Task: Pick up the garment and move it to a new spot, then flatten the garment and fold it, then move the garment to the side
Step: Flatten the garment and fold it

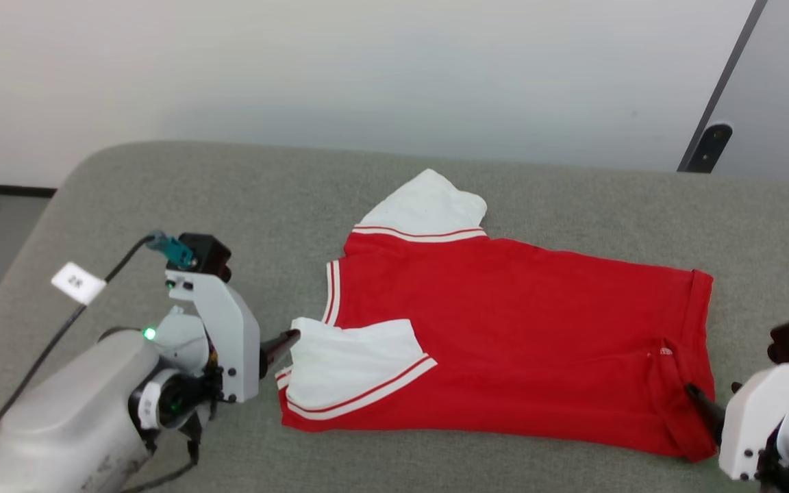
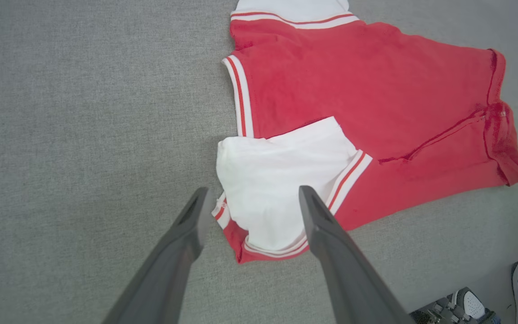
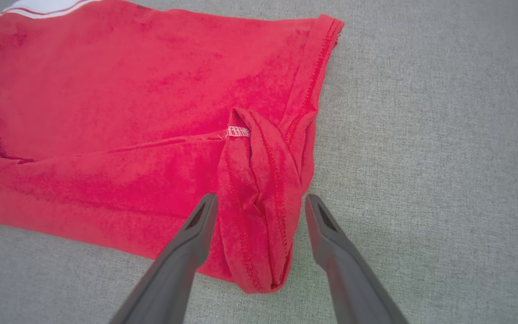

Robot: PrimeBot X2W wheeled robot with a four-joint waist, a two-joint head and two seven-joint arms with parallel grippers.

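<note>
Grey surface (image 1: 161, 192) extends well beyond the garment (image 1: 504, 329); left claw (image 2: 252, 192) and right claw (image 3: 261, 198) both spread.

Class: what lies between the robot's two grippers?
The garment, from white sleeve by the left gripper to red hem by the right gripper, as the head view shows.

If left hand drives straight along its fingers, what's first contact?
Probably the white sleeve folded onto the garment: it lies right ahead of the open left hand. Height above it is unclear.
</note>
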